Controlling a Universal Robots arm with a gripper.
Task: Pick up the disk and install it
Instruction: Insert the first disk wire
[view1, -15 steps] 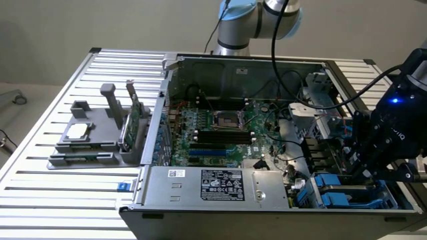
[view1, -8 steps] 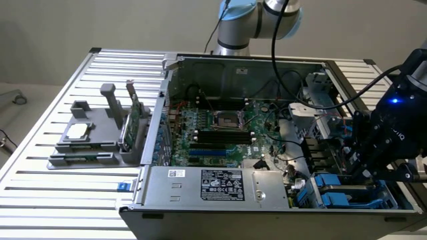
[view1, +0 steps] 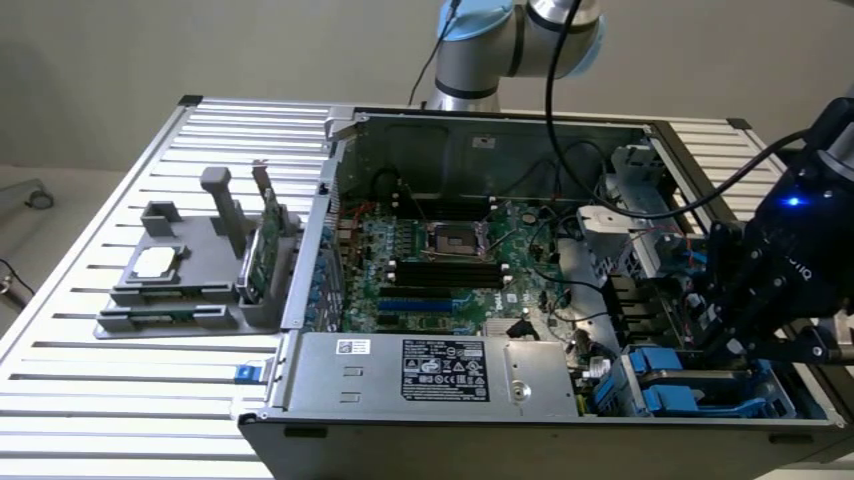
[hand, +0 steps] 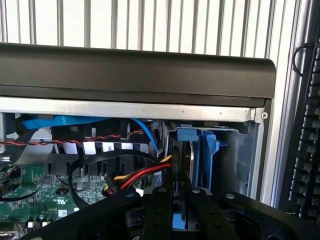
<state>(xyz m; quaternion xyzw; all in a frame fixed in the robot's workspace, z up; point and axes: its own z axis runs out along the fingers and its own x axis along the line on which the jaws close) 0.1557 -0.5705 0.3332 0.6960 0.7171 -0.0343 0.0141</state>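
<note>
Open PC case (view1: 534, 130) lies on its side on a slatted metal table (view1: 80, 390); everything below is placed relative to that case.

Off the case on the exterior view's left: grey parts holder (view1: 187, 300) on the table, with a small square silver chip (view1: 154, 262) sitting on it and a thin green circuit card (view1: 271, 245) standing on edge in it, close to the case wall. A small blue piece (view1: 247, 372) sits by the case's near corner.

Inside the case, middle: green motherboard (view1: 427, 265) with an empty CPU socket (view1: 447, 238); silver power supply (view1: 427, 372) with a white-and-black label along the near edge.

Inside the case, exterior view's right end: blue drive carriers (view1: 674, 380) in the bay at the near corner. Black gripper (view1: 731, 325) hangs right above that bay, arm (view1: 514, 40) base behind the case.

Wrist view: gripper (hand: 175, 200) fingers (hand: 159, 210) are drawn in tight on the disk (hand: 181, 162), held on edge, thin dark side showing, staying still beside a blue carrier rail (hand: 207, 155) in the bay. Red, yellow and black power cable (hand: 137, 175) runs just next to it. Keyboard (hand: 305, 135) lies outside the case.
</note>
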